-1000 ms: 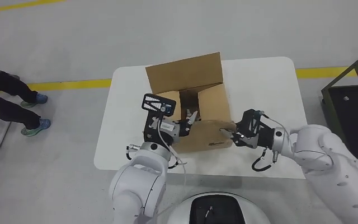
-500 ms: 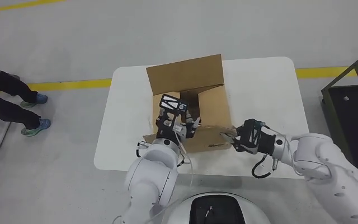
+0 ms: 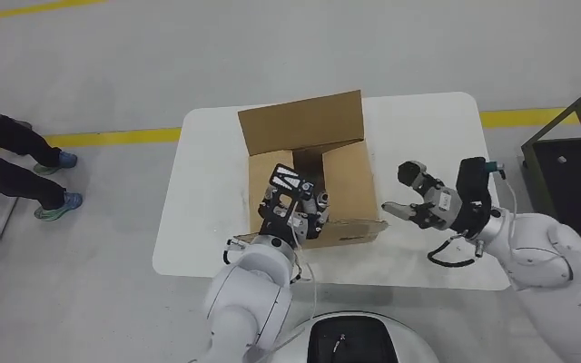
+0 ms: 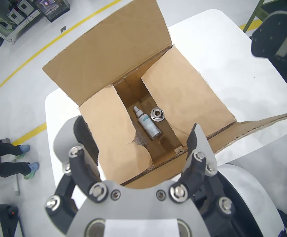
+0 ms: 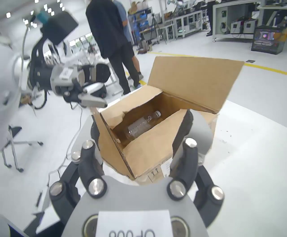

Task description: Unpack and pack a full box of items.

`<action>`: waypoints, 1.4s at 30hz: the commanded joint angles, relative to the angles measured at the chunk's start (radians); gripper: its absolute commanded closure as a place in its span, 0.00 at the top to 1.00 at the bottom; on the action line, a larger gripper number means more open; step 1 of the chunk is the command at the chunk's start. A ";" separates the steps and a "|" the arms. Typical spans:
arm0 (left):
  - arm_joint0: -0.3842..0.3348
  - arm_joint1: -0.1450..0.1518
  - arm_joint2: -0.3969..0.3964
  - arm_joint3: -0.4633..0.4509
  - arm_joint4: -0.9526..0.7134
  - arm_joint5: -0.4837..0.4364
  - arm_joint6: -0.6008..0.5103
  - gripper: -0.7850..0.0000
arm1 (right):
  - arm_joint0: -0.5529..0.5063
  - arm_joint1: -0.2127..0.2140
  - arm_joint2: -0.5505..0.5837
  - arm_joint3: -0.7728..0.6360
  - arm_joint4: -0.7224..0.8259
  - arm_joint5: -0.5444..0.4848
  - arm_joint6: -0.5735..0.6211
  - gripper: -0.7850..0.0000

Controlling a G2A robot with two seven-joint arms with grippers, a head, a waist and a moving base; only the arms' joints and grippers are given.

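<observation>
- Change, right side: my right gripper (image 3: pixel 406 191) has let go of the near flap (image 3: pixel 354 231) of the cardboard box (image 3: pixel 304 132) and drawn back over the table. Its fingers now stand wide apart, holding nothing.
- Change, left side: my left gripper (image 3: pixel 309 204) has moved lower and now hangs above the near edge of the opening. Its fingers are spread, with nothing between them.
- Box: it has not shifted and sits toward the middle of the table. The back flap stands up and the two side flaps lean partly over the opening.
- Contents: a spray bottle (image 4: pixel 146 122) lies on the box floor with a metal flange (image 4: pixel 157 113) just beside it. A clear plastic bottle (image 5: pixel 142 125) lies partly under a side flap.
- Judgement: the near flap still appears to need folding down and unpacking has not begun. The left arm looks placed for the first pick. The gap between the side flaps is narrow, so the fingers could catch cardboard on the way down.
- Surface: a white table (image 3: pixel 418 127) with rounded corners and a smooth top.
- Room: a grey floor (image 3: pixel 272 45) with a yellow line (image 3: pixel 109 138) behind the table, a dark metal frame (image 3: pixel 549 172) to the right, and workbenches (image 5: pixel 235 18) loaded with equipment farther off.
</observation>
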 commanded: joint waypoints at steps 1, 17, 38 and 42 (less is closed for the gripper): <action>0.010 0.002 0.001 -0.015 -0.002 -0.013 -0.009 1.00 | 0.017 0.001 -0.005 0.009 0.072 0.023 0.040 0.17; 0.103 0.014 -0.014 -0.127 -0.021 -0.021 -0.052 1.00 | 0.130 -0.005 -0.217 0.067 0.161 0.047 0.313 0.00; 0.083 0.022 -0.040 -0.115 -0.047 -0.019 -0.005 1.00 | 0.148 0.007 -0.304 0.094 -0.015 -0.089 0.354 0.00; 0.083 0.022 -0.040 -0.115 -0.047 -0.019 -0.005 1.00 | 0.135 0.007 -0.237 0.083 0.025 -0.054 0.202 0.00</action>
